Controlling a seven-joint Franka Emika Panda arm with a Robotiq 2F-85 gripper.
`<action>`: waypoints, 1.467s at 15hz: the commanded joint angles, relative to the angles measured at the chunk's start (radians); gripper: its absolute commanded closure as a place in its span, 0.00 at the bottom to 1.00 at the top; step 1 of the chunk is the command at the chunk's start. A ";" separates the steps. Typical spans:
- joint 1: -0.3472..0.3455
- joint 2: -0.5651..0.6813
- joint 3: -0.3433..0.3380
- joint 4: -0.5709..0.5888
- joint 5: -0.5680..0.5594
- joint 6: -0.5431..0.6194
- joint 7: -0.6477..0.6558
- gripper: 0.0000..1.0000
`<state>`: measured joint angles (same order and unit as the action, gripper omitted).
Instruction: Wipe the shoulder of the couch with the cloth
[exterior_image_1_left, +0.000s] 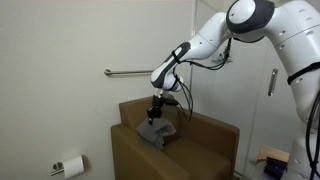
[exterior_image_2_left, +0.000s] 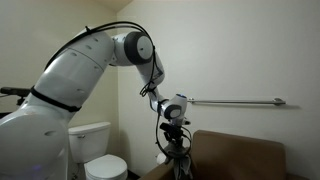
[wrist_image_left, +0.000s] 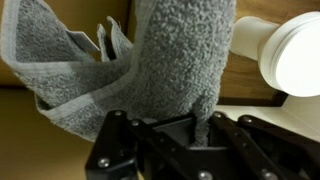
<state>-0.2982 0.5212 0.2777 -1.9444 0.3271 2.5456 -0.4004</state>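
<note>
Spotter: cloth (exterior_image_1_left: 157, 133) pos?
Op: I see it hanging from gripper (exterior_image_1_left: 154, 117), low end on couch (exterior_image_1_left: 205, 145) shoulder
Spotter: fingers (wrist_image_left: 115, 135)?
Op: pinching cloth btwn them, per wrist cam

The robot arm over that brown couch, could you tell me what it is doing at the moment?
The arm has a grey cloth pinched in its claw, and the cloth hangs down over the brown couch. In an exterior view the cloth's lower end reaches the couch's upper edge, though it is hard to tell whether it presses on the fabric. This looks like a bathroom, with a toilet nearby and a grab bar on the wall behind.
</note>
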 joint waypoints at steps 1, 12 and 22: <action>0.016 -0.105 0.000 0.006 0.042 -0.033 -0.056 0.94; 0.074 -0.159 0.023 -0.088 0.316 -0.125 -0.310 0.95; 0.226 -0.265 -0.078 -0.413 0.295 -0.166 -0.293 0.96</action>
<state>-0.1135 0.3467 0.2503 -2.2626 0.6769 2.3762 -0.7514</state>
